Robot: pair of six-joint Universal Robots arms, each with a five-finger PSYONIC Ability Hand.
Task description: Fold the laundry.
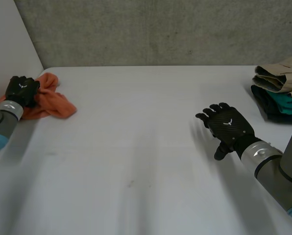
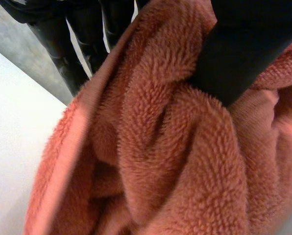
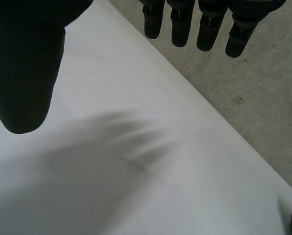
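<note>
**1. Governing relation.** The orange cloth point(image 1: 55, 105) lies directly at the left robot hand point(image 1: 22, 90) and well apart from the right robot hand point(image 1: 228, 126). Most of the width of the bench point(image 1: 136, 161) separates the cloth from the right one. I therefore judge the left arm to be the working arm for the coming move, and the one that must travel.

**2. Cloth position.** The cloth sits bunched at the left edge of the bench, toward its far side. Its long axis runs across the bench, from the left edge toward the middle. The end at the left edge is under the left robot hand. The other end rests free on the bench, pointing toward the right robot hand.

**3. Left robot hand state.** Closed on the cloth. In the left wrist view the thumb point(image 2: 244, 54) presses into a thick fold of fleece and the fingers point(image 2: 62, 44) sit on the fold's other side, so the fold is pinched between them.

**4. Right robot hand state.** Open and empty. In the right wrist view the fingers point(image 3: 180, 24) are straight, the thumb point(image 3: 23, 63) stands apart, and bare bench lies below the palm. The hand hovers above the right half of the bench.

**5. Other items.** A stack of folded clothes point(image 1: 280, 88) rests at the right edge of the bench, toward its far side.

**6. Assessment.** The cloth is not yet spread. I expect it must be drawn toward the middle of the bench before the right robot hand can take the free end.
</note>
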